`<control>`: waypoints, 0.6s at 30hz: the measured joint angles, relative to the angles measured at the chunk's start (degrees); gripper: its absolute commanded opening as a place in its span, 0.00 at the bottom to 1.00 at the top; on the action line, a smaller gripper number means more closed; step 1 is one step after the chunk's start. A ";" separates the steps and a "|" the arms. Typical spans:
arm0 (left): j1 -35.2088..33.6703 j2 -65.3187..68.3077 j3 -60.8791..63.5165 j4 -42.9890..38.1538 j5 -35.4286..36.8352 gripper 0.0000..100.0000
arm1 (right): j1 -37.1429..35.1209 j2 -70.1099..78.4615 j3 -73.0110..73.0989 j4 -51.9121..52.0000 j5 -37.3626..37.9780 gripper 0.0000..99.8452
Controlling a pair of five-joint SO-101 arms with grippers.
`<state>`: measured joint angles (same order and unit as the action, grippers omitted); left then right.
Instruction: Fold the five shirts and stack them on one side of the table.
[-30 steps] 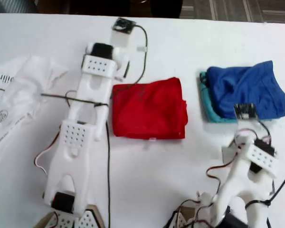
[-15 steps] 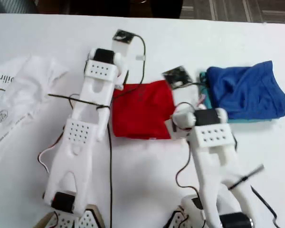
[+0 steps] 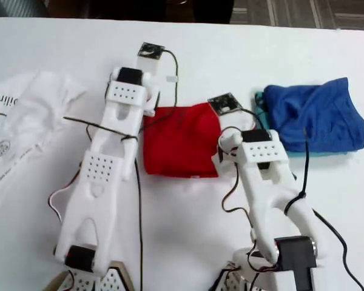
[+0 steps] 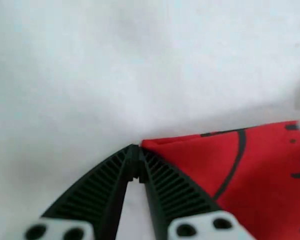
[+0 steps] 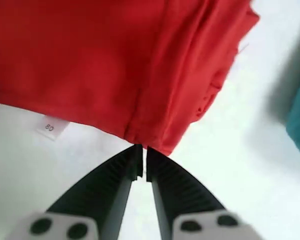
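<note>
The folded red shirt point(image 3: 181, 140) is laid near the middle of the white table point(image 3: 188, 230). The left gripper point(image 4: 135, 152) is set at one corner of the red shirt, its fingers pressed together with the tips touching the cloth edge; whether any cloth is pinched cannot be told. The right gripper point(image 5: 141, 152) is placed at the opposite side of the red shirt, at a folded corner, its fingers likewise drawn nearly together. A blue shirt point(image 3: 312, 115) is stacked on a teal one point(image 3: 262, 132) just beside the red shirt, past the right gripper. A white crumpled bundle point(image 3: 30, 115) is seen well apart from the red shirt, beyond the left arm point(image 3: 106, 163).
</note>
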<state>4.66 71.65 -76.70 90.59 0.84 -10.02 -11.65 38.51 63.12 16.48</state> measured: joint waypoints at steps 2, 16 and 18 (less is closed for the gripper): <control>0.00 0.00 -0.09 0.00 0.26 0.03 | 0.00 0.26 0.00 0.26 0.00 0.02; 0.00 0.18 -0.09 -0.18 0.26 0.03 | 0.26 -5.01 -5.63 4.13 2.55 0.02; 0.00 0.18 -0.09 -0.18 0.26 0.03 | 0.26 -7.21 -5.98 3.96 2.55 0.02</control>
<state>4.66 71.82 -76.79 90.42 1.10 -9.76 -18.86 32.53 67.08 19.03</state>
